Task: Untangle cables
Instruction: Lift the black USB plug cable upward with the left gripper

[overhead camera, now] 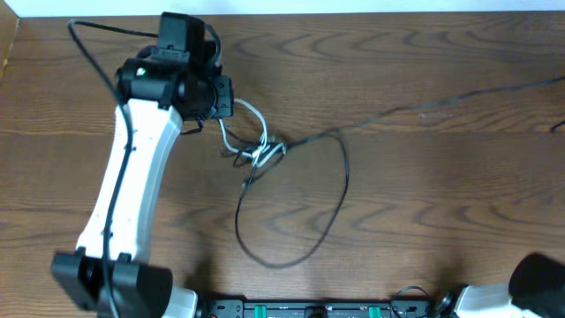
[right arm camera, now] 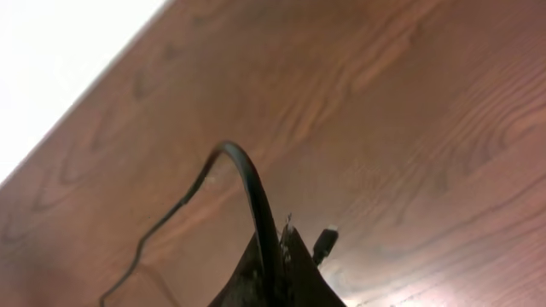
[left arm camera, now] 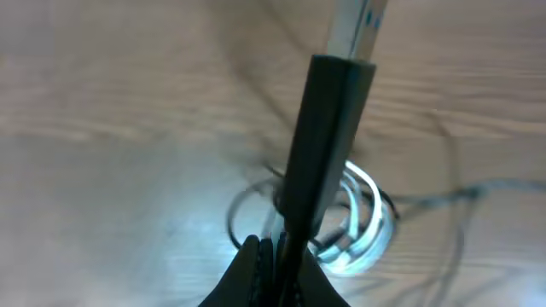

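Closest to me, well to the right of the knot, the right gripper sits high over the wooden table with its fingers pressed together. In the right wrist view a thick black wire arches up right at the fingers. I cannot tell whether it is pinched between them. A small dark plug-like bit hangs in the air just beside them.

Next comes the black cable. It leaves the knot toward me in one wide loop lying flat on the table, swings round to the right and climbs back past the knot on its right side.

The knot itself is a small snarl where the black cable and the white cable cross. Pale strands and dark ones are bunched together there, and I cannot make out which passes over which.

Just beyond the knot and to its left, the white cable curls in a few tight loops. The left arm reaches across to that spot. The left gripper is clamped on a long black plug with a metal tip, held above the white loops. Which cable the plug belongs to is not clear.

Farthest off, the black cable runs away to the right of the knot, thin and nearly straight, to the table's far right side.
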`<state>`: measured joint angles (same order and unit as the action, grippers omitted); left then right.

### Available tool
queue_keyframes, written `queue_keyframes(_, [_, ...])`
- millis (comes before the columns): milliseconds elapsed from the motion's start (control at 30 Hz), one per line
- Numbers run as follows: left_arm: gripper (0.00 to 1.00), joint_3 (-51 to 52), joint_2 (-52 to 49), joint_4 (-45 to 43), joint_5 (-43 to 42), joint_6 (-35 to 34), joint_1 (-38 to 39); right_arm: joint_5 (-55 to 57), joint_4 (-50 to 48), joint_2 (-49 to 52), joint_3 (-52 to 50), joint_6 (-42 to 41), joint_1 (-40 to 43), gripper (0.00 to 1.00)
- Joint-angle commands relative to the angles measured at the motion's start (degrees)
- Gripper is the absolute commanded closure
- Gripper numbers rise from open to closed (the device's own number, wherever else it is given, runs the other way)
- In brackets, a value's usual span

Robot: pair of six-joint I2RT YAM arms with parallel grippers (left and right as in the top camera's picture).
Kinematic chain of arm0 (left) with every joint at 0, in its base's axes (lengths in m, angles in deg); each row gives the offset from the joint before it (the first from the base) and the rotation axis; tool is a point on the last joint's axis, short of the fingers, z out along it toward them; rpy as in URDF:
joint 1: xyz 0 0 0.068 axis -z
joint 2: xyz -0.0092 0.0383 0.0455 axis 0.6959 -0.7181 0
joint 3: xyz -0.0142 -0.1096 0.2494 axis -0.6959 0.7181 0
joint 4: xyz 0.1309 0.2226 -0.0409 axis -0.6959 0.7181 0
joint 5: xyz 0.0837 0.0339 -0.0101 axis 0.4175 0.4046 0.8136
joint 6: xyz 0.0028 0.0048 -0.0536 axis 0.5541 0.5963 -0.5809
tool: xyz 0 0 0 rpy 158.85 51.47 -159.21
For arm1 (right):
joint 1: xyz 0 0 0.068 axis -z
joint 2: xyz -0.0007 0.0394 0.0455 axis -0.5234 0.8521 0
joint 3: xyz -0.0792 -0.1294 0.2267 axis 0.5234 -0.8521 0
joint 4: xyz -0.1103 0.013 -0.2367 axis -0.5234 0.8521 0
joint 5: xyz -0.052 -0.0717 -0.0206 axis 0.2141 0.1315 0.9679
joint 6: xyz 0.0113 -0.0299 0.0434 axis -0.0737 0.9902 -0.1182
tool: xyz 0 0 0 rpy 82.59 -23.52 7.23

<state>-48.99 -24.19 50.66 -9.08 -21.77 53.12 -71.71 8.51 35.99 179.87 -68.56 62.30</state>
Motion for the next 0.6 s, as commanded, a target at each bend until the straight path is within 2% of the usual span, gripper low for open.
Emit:
queue_keyframes(0, [0.92,-0.1,-1.9,0.2,5.8,-2.8,-1.2,-0.4,0.7,3.7,0.7,2.2,0.5,0.99])
queue_keyframes(100, [0.93,-0.1,-2.1,-0.2,5.8,-2.9,-1.2,-0.2,0.9,6.3,0.7,2.6,0.6,0.99])
queue_keyframes(133, [0.92,-0.1,-2.0,-0.5,5.8,-2.9,-1.2,-0.2,0.8,6.8,0.7,2.9,0.6,0.95])
queue_keyframes(200, [0.92,-0.1,-2.0,-1.0,5.8,-2.9,-1.2,-1.2,0.7,7.2,0.7,4.2,0.5,0.46])
queue_keyframes(267, [0.92,-0.1,-2.0,-1.5,5.8,-2.9,-1.2,-3.4,0.6,7.1,0.7,7.2,0.0,0.11])
queue_keyframes(300, [0.92,-0.1,-2.0,-1.7,5.5,-2.9,-1.2,-5.0,0.4,7.0,0.7,8.6,-0.3,0.03])
queue_keyframes(567, [0.92,-0.1,-1.9,-5.3,-3.3,-0.9,-1.2,-19.4,0.4,7.2,0.3,19.2,-8.0,0.01])
